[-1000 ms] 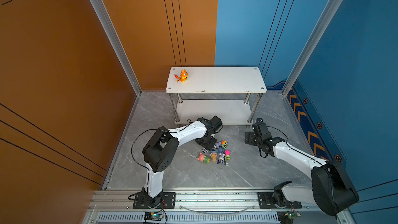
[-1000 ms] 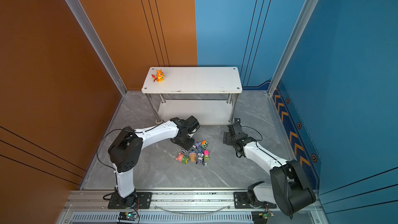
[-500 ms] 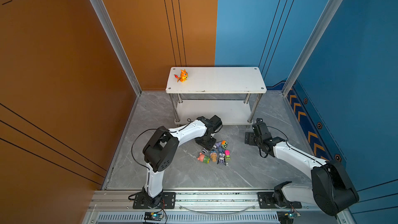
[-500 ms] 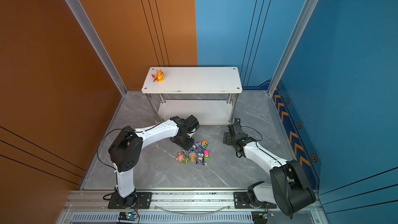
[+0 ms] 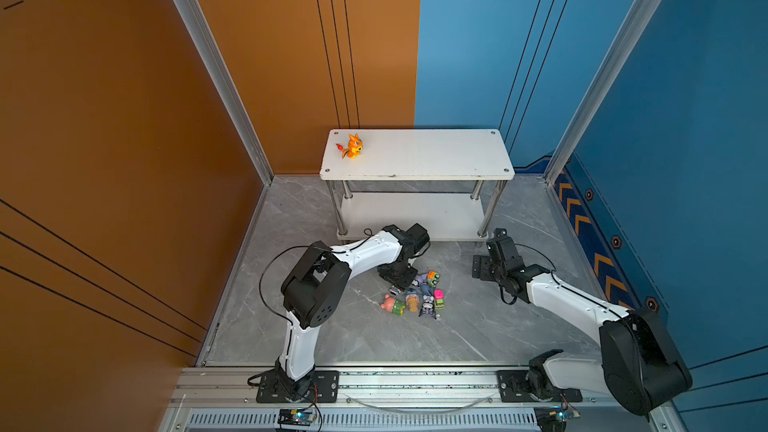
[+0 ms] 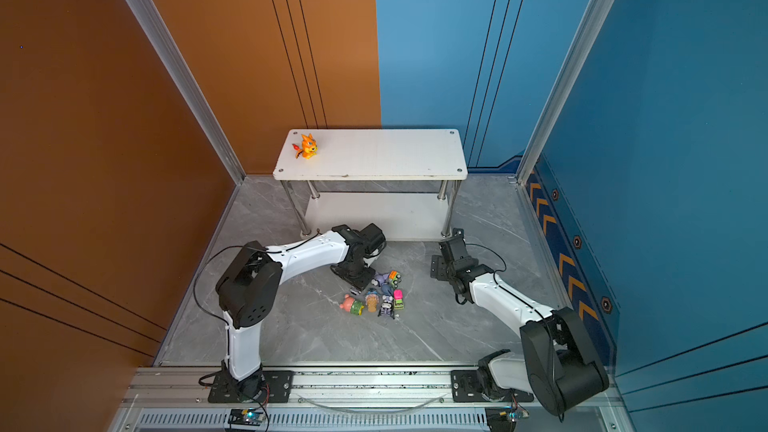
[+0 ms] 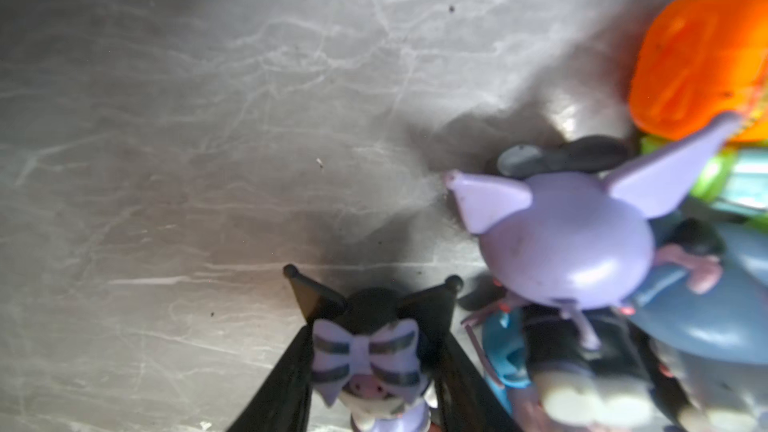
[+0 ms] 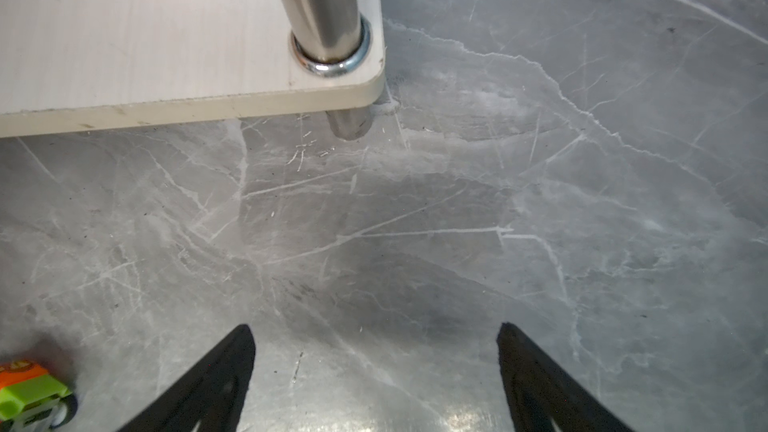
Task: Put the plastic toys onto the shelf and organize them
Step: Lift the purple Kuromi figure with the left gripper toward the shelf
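Observation:
The shelf point(image 5: 415, 155) point(image 6: 374, 155) stands at the back, with the orange dragon point(image 5: 352, 146) point(image 6: 306, 146) on the left end of its top board. The other plastic toys point(image 5: 415, 297) point(image 6: 376, 297) lie in a pile on the floor. My left gripper point(image 5: 399, 278) point(image 7: 370, 326) is down at the pile's near-left edge, closing on a black-purple imp point(image 7: 365, 351) with a striped bow. Beside it are a purple-headed imp point(image 7: 569, 243), the grey-blue donkey point(image 7: 706, 317) and the orange car point(image 7: 698, 56). My right gripper point(image 5: 480, 268) point(image 8: 374, 338) hovers open and empty over bare floor.
The shelf's lower board point(image 8: 145, 35) and a chrome leg point(image 8: 324, 6) are just ahead of the right gripper. The orange car point(image 8: 25, 388) shows at that view's edge. The pink bear point(image 5: 390, 304) and the pink car point(image 5: 438, 297) lie on the pile's near side. Walls enclose the marble floor.
The left gripper has stayed low at the pile's edge, shifting only slightly. The right arm has not moved.

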Action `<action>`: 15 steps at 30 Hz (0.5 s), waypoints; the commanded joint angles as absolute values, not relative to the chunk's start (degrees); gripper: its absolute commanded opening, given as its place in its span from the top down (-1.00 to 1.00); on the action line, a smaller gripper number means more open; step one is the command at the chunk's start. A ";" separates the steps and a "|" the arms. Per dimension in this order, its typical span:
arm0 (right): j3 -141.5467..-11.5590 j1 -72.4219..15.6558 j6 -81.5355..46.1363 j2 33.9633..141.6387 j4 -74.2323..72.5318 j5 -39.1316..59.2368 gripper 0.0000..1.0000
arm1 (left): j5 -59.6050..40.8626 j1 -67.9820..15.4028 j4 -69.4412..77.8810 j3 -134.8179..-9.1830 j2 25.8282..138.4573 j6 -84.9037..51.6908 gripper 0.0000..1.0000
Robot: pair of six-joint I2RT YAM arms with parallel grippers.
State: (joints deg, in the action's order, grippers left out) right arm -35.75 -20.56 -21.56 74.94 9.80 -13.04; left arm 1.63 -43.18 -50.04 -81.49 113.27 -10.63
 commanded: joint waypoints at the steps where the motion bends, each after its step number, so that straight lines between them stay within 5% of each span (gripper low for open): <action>1: -35.02 -20.21 -22.78 75.84 8.97 -12.74 -0.85 | 0.79 -42.89 -51.61 -83.01 114.34 -9.93 0.13; 15: -34.96 -20.21 -22.82 75.87 8.69 -12.70 -0.85 | 4.31 -42.52 -51.40 -82.66 107.66 -10.41 0.46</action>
State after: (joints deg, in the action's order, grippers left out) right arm -35.66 -20.56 -21.96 75.66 9.37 -13.04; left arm 1.85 -43.16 -50.26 -81.58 112.49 -10.31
